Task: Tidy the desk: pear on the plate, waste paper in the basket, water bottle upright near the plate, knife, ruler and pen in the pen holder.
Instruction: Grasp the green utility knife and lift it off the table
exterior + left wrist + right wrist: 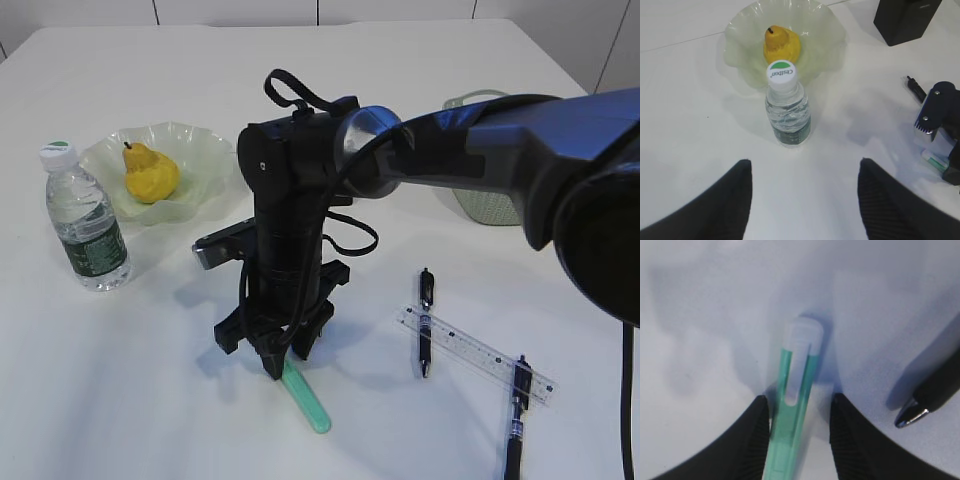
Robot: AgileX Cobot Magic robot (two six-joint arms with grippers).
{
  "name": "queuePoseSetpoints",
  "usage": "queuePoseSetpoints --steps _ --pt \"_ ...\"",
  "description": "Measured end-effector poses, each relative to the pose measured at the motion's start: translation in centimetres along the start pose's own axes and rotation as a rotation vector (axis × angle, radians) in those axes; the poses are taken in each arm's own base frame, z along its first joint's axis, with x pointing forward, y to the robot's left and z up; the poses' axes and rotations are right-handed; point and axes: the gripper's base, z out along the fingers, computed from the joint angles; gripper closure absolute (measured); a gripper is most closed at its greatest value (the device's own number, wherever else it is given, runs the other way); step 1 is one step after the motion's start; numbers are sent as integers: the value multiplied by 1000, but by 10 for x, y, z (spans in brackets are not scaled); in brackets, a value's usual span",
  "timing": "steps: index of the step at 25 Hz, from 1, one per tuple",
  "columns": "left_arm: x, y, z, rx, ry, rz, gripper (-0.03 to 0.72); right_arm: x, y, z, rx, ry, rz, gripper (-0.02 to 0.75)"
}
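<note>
On the white table point(120, 400), largest thing first:
Right arm point(480, 150): one, reaching across the middle of the exterior view, pointing straight down.
Right gripper point(282, 362): fingers narrowly apart, one on each side of the green knife, the left pad against its edge, a thin gap at the right; the knife lies on the table.
Left gripper point(802, 200): spread wide, holding nothing, hovering above the table in front of the bottle.
Basket point(478, 200): one, pale green, mostly hidden behind the right arm.
Plate point(205, 165): one, translucent green with a wavy rim, at the far left.
Water bottle point(85, 222): one, upright, white cap on, just beside the plate's near-left rim.
Pear point(150, 175): one, yellow, lying on the plate.
Ruler point(478, 354): one, clear, flat on the table at right.
Pens: two, both black; one pen point(425, 320) crosses the ruler's left end, the second pen point(517, 420) crosses its right end.
Knife point(308, 397): one, a green utility knife with a white slider, flat on the table, its near end sticking out from the right gripper.
Black box point(905, 19): one, in the left wrist view, to the right of the plate.
</note>
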Motion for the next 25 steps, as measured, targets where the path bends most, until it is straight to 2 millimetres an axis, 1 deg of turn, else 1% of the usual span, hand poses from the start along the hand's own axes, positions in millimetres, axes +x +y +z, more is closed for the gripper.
queuePoseSetpoints --steps 12,16,22,25 --pt "1 0 0 0 5 0 222 0 0 0 2 0 36 408" --pt "1 0 0 1 7 0 222 -1 -1 2 4 2 40 478" --pt "2 0 0 2 25 0 222 -2 -1 2 4 2 47 563" --pt "2 0 0 2 27 0 222 -2 -1 2 4 2 48 588"
